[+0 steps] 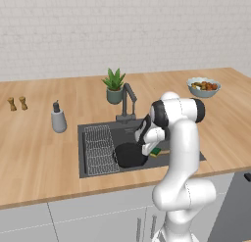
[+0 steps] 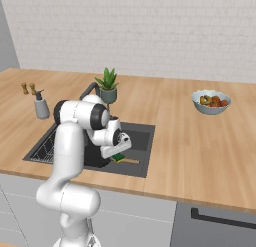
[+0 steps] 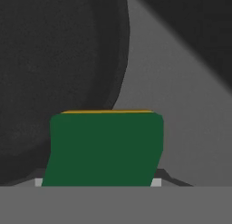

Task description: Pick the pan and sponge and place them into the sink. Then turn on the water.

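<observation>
The tool (image 2: pixel 120 152) hangs low over the big dark-grey sink (image 1: pixel 95 129) and holds the small green sponge with a yellow layer (image 3: pixel 105 148) by its two sides. In the hand view the sponge sits right between the finger tips, green face toward the camera, with the sink floor below it.

The round black frying pan (image 1: pixel 129 155) lies in the sink already, just beside the sponge. Its light-brown wooden handle (image 2: pixel 131 161) pokes out toward the right-hand wall of the sink.

The sponge looks soft and light, so a gentle squeeze on its short sides should be enough, and it will squash a bit. The pan looks stiff and heavy; its long handle is the best place to grab it.

I count one sponge, one pan, one sink and one dark faucet (image 1: pixel 128 100). No water comes out of the faucet yet.
</observation>
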Robot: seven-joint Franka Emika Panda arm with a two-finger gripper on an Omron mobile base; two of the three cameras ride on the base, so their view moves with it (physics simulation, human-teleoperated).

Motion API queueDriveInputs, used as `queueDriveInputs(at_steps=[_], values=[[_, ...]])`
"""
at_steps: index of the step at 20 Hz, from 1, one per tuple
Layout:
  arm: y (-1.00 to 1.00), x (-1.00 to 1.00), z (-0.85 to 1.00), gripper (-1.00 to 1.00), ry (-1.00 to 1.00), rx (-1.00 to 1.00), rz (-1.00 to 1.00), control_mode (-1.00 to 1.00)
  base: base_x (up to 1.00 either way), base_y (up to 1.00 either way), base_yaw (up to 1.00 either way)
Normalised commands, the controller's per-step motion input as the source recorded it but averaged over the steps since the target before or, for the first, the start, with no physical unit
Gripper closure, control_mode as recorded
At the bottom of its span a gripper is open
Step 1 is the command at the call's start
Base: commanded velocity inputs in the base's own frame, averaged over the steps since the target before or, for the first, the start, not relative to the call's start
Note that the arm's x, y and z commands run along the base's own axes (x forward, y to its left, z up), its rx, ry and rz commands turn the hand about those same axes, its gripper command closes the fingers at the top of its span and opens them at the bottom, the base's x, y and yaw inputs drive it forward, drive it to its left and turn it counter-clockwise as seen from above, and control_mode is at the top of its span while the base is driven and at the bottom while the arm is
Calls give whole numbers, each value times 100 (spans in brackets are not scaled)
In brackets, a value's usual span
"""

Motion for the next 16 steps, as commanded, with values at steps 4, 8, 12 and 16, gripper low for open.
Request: queueDriveInputs(at_steps=[4, 8, 12, 16], values=[[-1, 0, 0, -100, 0, 0, 0, -100, 0, 0, 0], [-5, 0, 21, -100, -4, 1, 0, -100, 0, 0, 0], [-6, -12, 53, -100, -7, 5, 0, -100, 0, 0, 0], [-16, -27, 85, -100, -3, 11, 0, -100, 0, 0, 0]])
